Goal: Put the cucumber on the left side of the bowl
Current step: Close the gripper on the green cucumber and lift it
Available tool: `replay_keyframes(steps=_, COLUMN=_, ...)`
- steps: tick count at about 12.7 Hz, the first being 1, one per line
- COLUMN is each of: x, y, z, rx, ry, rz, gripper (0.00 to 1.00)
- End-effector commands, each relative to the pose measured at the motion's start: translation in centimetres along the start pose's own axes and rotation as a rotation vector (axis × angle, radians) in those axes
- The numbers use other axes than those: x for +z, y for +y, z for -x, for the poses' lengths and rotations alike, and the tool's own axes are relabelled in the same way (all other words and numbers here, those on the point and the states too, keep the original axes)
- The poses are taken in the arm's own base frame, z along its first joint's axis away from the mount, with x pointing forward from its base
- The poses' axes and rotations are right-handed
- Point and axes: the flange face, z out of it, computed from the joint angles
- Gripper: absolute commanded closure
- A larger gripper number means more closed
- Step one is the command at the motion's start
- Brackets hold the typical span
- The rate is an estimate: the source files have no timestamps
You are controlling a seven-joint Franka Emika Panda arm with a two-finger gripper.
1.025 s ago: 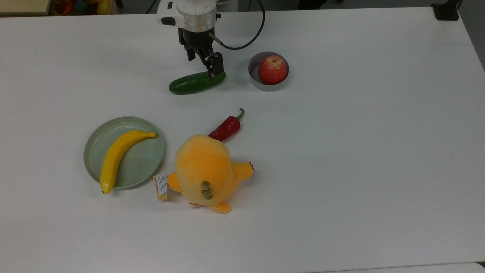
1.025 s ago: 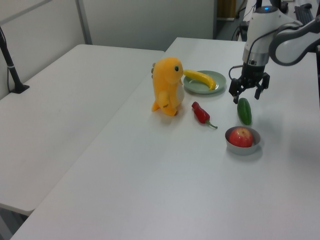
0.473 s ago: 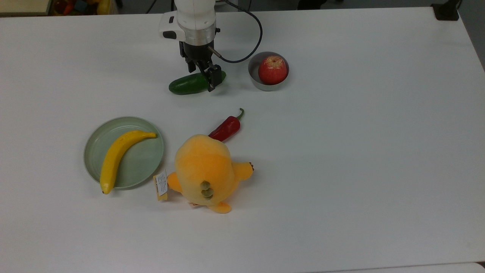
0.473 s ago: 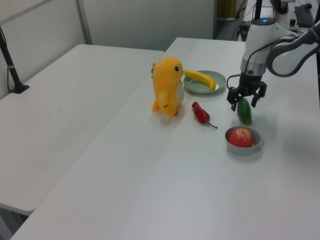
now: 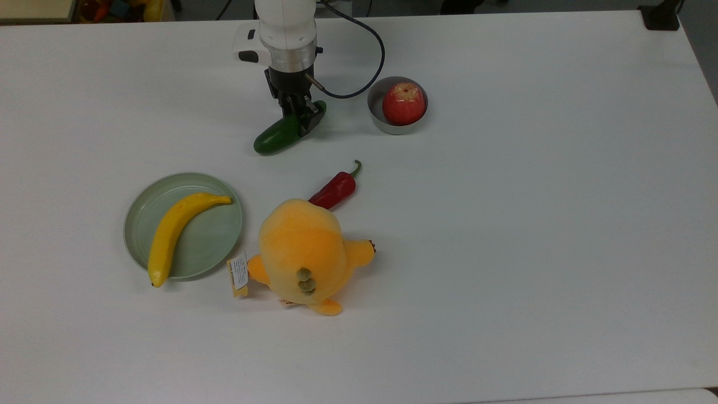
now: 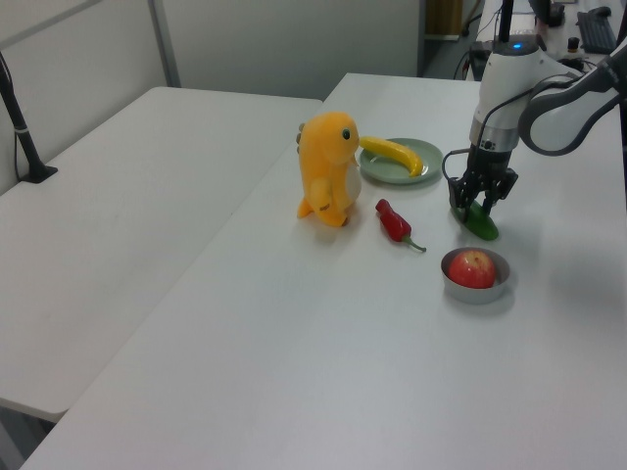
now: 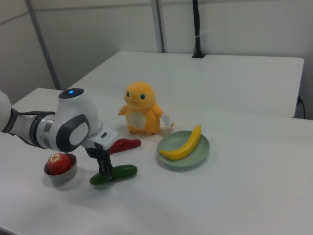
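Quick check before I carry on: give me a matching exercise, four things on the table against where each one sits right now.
Things:
1. apple
2. banana
3. cucumber
4. chili pepper

Places:
A. lying across the pale green plate
B. on the bare table just beside the yellow plush toy
C. inside the grey bowl
D. between the jaws of the gripper, to the top view's left of the bowl

Pairs: 1-C, 2-A, 3-D, 4-B
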Motion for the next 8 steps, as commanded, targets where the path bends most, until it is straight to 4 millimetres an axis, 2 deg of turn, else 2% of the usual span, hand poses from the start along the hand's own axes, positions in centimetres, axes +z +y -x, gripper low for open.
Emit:
replay_keyframes(steps=1, x=0.1, y=0.2, z=0.0, rx=0.007, ry=0.009, rz=-0.013, gripper=0.70)
replay_keyframes(steps=4, x=-1.1, y=0.2, z=-0.3, rx=0.005, ry=0.002, rz=-0.005, gripper=0.70)
replay_keyframes(steps=8, x=-4.4, y=-0.4, z=-1.4, rx=-0.030, ry=-0.024, rz=0.030, gripper=0.70)
